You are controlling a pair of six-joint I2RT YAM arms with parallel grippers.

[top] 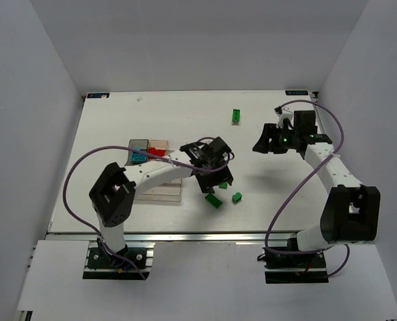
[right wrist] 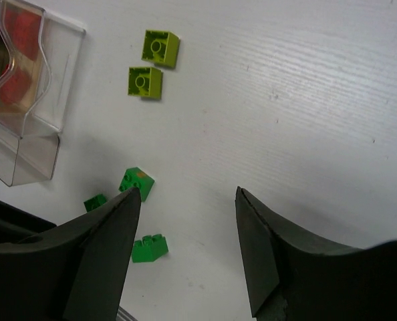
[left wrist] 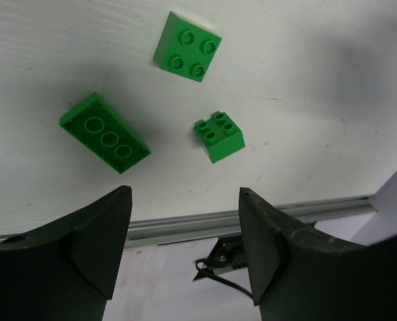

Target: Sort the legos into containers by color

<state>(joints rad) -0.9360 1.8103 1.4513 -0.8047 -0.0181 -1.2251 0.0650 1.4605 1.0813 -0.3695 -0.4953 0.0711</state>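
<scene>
Legos [top: 214, 200] sat partly sorted: red ones [top: 157, 152] and a cyan one [top: 139, 158] in the containers [top: 160, 192] at the left of the desk [top: 118, 114], with three green bricks [left wrist: 187, 47] loose just right of them. The left jaws hung spread wide and empty above that green bunch, the small brick [left wrist: 218, 136] nearest their gap. I'd reckon the trick was centring on that one, square to its sides and clear of the long brick [left wrist: 105, 132], before dropping. Farther back a lone green brick [top: 236, 115] lay well apart, and the right jaws hovered parted, holding nothing.
</scene>
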